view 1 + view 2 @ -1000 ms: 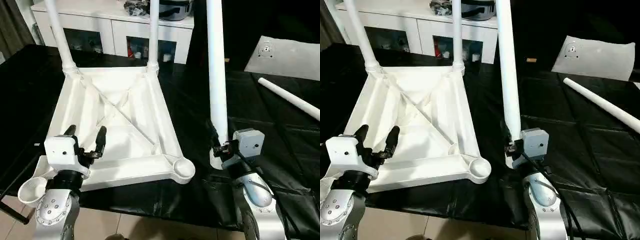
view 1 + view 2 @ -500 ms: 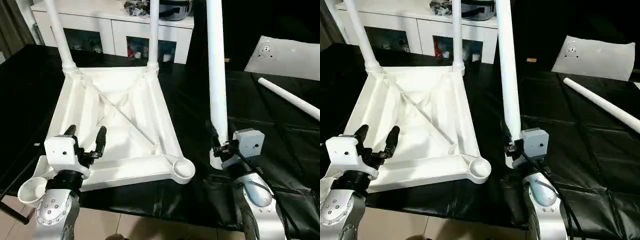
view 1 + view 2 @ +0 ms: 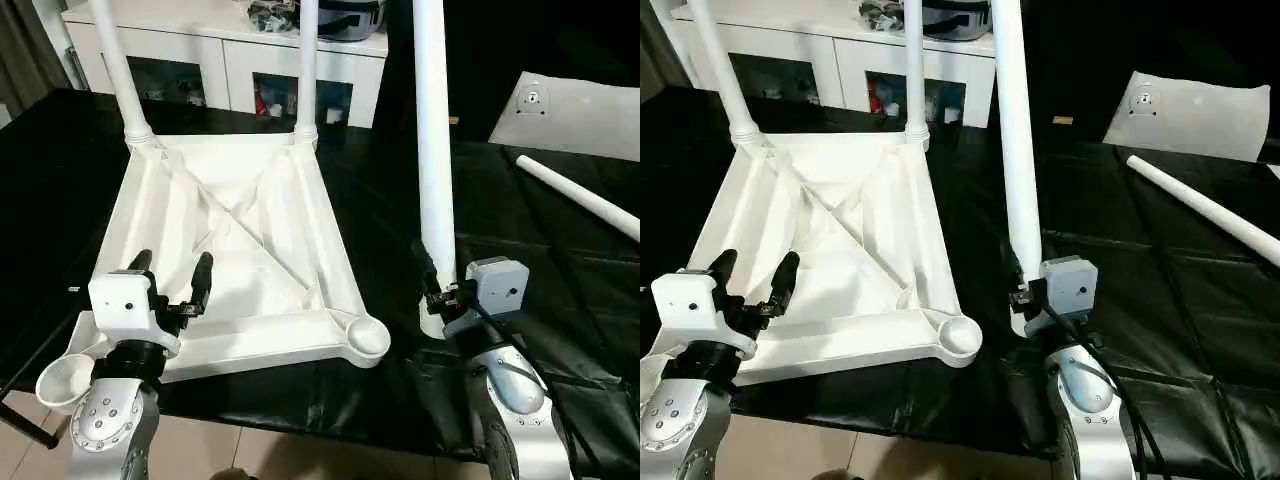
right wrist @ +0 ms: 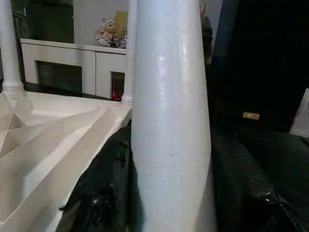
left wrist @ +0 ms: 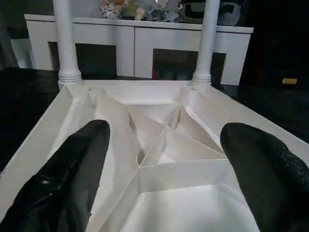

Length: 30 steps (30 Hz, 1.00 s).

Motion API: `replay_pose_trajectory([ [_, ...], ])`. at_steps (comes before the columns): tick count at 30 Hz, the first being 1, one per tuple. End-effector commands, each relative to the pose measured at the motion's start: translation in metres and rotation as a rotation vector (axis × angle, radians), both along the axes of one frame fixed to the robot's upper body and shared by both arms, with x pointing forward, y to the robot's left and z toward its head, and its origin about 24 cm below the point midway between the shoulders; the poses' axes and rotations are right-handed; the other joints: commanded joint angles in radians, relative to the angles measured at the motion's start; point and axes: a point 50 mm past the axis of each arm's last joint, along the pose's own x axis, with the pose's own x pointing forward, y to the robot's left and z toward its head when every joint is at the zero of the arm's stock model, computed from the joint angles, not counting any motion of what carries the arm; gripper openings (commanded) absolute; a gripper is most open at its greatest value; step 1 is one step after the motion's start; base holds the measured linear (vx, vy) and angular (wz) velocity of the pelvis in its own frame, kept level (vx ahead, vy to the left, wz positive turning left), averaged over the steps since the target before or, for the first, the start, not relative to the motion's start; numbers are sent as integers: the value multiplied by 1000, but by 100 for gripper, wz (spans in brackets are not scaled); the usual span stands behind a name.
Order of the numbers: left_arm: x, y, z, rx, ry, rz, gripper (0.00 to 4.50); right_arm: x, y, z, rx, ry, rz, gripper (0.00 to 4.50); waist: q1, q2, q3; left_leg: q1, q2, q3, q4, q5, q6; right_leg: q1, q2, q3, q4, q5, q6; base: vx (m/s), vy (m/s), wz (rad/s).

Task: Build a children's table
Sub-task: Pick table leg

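One upturned tabletop (image 3: 240,250); four legs: two socketed (image 3: 118,70) (image 3: 306,70), one upright (image 3: 433,150), one lying flat (image 3: 580,195). No tools. One cabinet (image 3: 225,55).

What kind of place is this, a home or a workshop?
Probably a room in a home: a white sideboard with cupboard doors stands behind the black-covered table, and a soft toy sits on it.

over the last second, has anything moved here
Nothing visibly changed. The right hand stays shut on the upright table leg standing on the black cloth beside the tabletop, and the left hand stays open above the tabletop's near edge.
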Motion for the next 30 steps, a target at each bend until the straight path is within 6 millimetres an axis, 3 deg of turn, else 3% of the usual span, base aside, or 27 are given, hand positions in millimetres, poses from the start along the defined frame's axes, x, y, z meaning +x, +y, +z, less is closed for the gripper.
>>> replay_pose_trajectory([
  [1, 1, -1, 1, 0, -11, -3, 409, 2, -1, 1, 4, -1, 0, 185, 0, 10, -44, 15, 32, -18, -83, -460, 2, 21, -46, 37, -84, -445, -36, 0, 0, 0],
  [30, 1, -1, 1, 0, -11, -3, 409, 2, -1, 1, 4, -1, 0, 185, 0, 10, -43, 15, 31, -17, -83, -461, 2, 22, -47, 37, -85, -450, -35, 0, 0, 0],
])
